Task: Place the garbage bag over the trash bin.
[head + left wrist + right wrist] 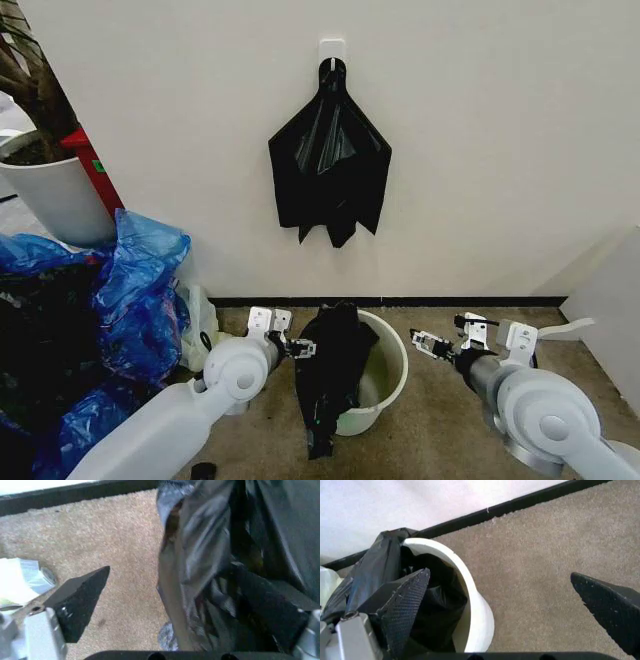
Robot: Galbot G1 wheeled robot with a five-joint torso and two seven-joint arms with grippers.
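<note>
The trash bin [385, 372] is an off-white bucket standing on the carpet by the wall. The black garbage bag [330, 375] lies draped over the bin's left rim, partly inside and partly hanging down outside. My left gripper [300, 348] is at the bag's left side, open. In the left wrist view a fold of the garbage bag [200, 555] hangs between its spread fingers [80, 600]. My right gripper [432, 345] hovers open just right of the bin. In the right wrist view its fingers [400, 603] stand wide apart beside the bin's rim [470, 592].
A kite-shaped black bundle [330, 170] hangs from a wall hook above the bin. Shiny blue bags [130, 290] and a large white plant pot [55, 195] crowd the left side. Bare carpet [440, 430] lies to the right, and a white panel [610, 310] stands at the far right.
</note>
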